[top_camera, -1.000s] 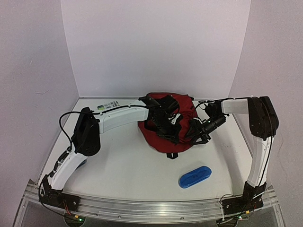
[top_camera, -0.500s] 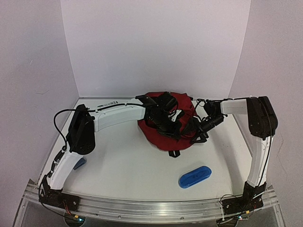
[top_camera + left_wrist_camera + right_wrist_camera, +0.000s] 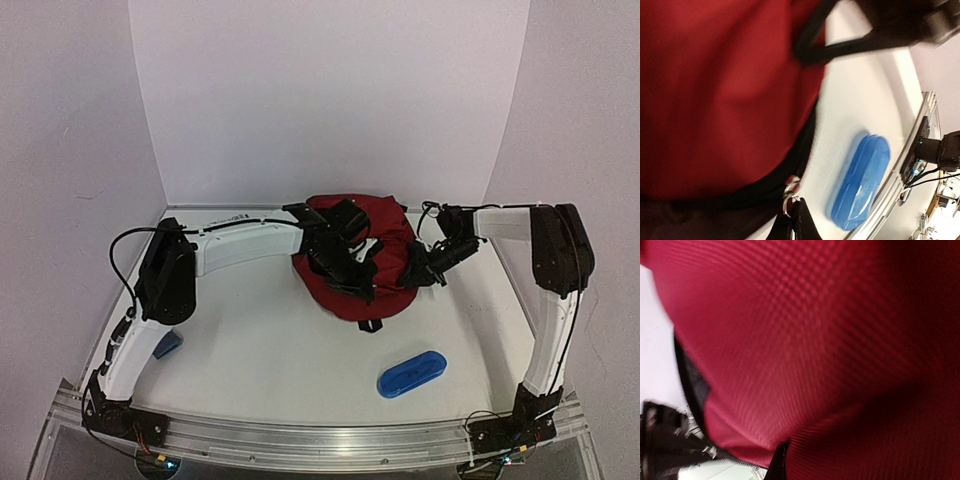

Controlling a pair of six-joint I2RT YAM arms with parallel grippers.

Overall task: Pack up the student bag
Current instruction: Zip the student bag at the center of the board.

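Note:
The student bag (image 3: 385, 235) is a dark red soft backpack with black straps, lying at the middle back of the table. My left gripper (image 3: 358, 283) reaches over its front. In the left wrist view its fingers (image 3: 801, 226) are shut on the bag's small metal zipper pull (image 3: 788, 192), at the black edge of the red fabric (image 3: 715, 90). My right gripper (image 3: 410, 275) presses against the bag's right side. Red fabric (image 3: 805, 340) fills the right wrist view, and the dark fingertips (image 3: 780, 464) are shut on a fold of it.
A blue oblong case (image 3: 411, 372) lies near the front of the table, right of centre; it also shows as the blue case (image 3: 860, 182) in the left wrist view. A small blue object (image 3: 168, 343) peeks out under the left arm. White walls enclose the table.
My right gripper has gone from open to shut on the bag's fabric and has shifted slightly back. The left arm has swung a little; its grip is unchanged.

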